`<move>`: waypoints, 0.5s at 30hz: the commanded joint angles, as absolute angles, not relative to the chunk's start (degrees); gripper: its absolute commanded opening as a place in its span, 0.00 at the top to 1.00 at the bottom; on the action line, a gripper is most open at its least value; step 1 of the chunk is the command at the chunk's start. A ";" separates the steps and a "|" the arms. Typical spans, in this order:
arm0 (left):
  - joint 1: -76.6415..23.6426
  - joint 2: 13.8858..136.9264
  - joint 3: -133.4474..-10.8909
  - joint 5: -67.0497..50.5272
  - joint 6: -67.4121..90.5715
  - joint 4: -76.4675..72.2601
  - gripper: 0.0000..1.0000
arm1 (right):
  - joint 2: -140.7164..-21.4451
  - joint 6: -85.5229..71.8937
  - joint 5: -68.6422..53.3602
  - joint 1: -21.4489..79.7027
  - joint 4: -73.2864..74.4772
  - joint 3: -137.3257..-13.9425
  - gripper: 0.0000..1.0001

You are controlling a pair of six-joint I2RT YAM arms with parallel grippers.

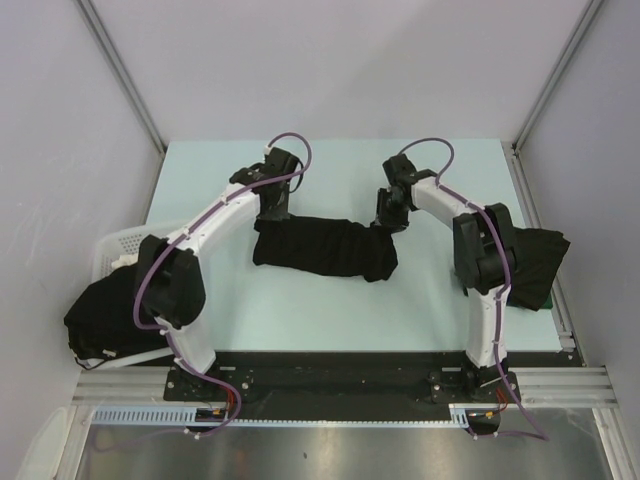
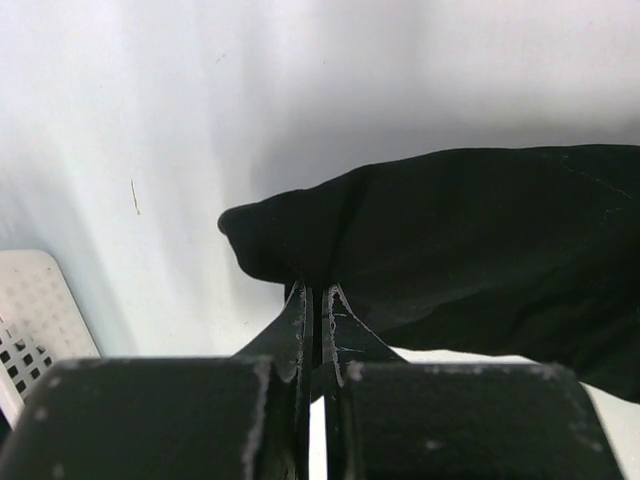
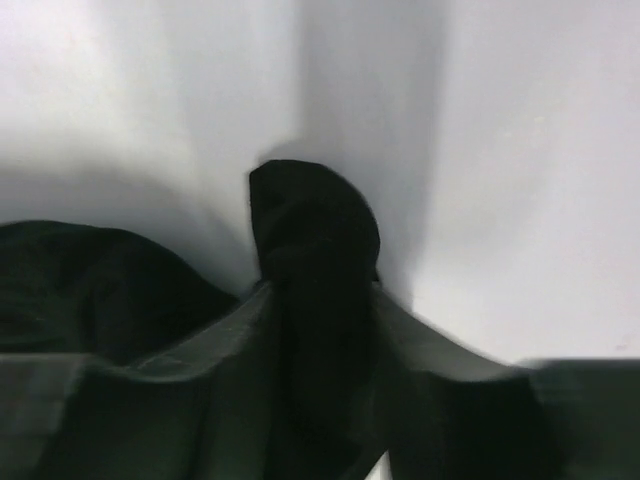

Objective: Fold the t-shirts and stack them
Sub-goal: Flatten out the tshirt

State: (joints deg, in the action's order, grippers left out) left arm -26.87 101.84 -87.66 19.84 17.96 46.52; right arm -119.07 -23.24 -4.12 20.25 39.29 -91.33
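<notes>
Shirt (image 1: 325, 250) mid-frame, open table (image 1: 330, 165) above | left gripper (image 1: 272, 213) pinched tight on left end | right gripper (image 1: 388, 218) closing on bunched right end | wrist views alone show the cloth between the fingers

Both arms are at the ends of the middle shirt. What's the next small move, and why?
Probably finish closing the right gripper before lifting. The left gripper is shut on the t-shirt at its left end. On the right, the fingers only flank a bunch of cloth, and I can't tell whether it's clamped.
</notes>
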 commanded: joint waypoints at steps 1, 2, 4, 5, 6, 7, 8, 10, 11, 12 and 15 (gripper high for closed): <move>-26.98 97.82 -87.45 19.95 17.32 46.05 1.00 | -119.53 -23.73 -5.54 21.62 37.44 -94.39 0.71; -26.98 98.00 -87.63 20.13 17.23 45.97 1.00 | -119.18 -23.56 -5.10 21.80 37.70 -94.74 0.88; -26.89 98.00 -87.71 20.48 16.88 45.79 1.00 | -118.39 -22.42 -2.57 22.32 38.14 -96.23 1.00; -26.98 98.17 -87.89 21.09 16.61 45.62 1.00 | -117.34 -21.80 -1.33 22.41 38.32 -97.02 1.00; -26.98 98.43 -88.06 21.79 16.35 45.27 1.00 | -116.73 -21.01 -0.01 22.59 38.41 -98.77 1.00; -26.90 99.05 -88.85 22.41 15.48 44.83 1.00 | -116.11 -19.35 3.39 22.76 38.58 -99.83 1.00; -26.81 99.57 -89.55 23.20 14.95 44.65 1.00 | -114.97 -18.29 5.08 22.85 38.58 -100.97 1.00; -26.55 102.02 -93.58 26.71 13.37 44.30 1.00 | -114.09 -16.27 9.81 22.76 38.50 -105.00 1.00; -26.11 103.17 -95.52 27.68 12.84 44.30 1.00 | -113.65 -14.35 11.67 22.76 38.50 -106.51 1.00; -25.58 104.31 -97.89 28.56 12.75 44.82 1.00 | -113.73 -13.46 13.34 22.59 38.41 -108.26 1.00; -22.60 109.50 -109.48 28.56 13.62 46.58 1.00 | -114.25 -9.94 19.23 21.89 38.32 -115.03 1.00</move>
State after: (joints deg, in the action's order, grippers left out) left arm -26.02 105.69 -96.75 24.10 14.94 48.07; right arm -118.72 -16.21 7.94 22.87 40.36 -106.39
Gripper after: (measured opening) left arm 0.016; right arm 0.036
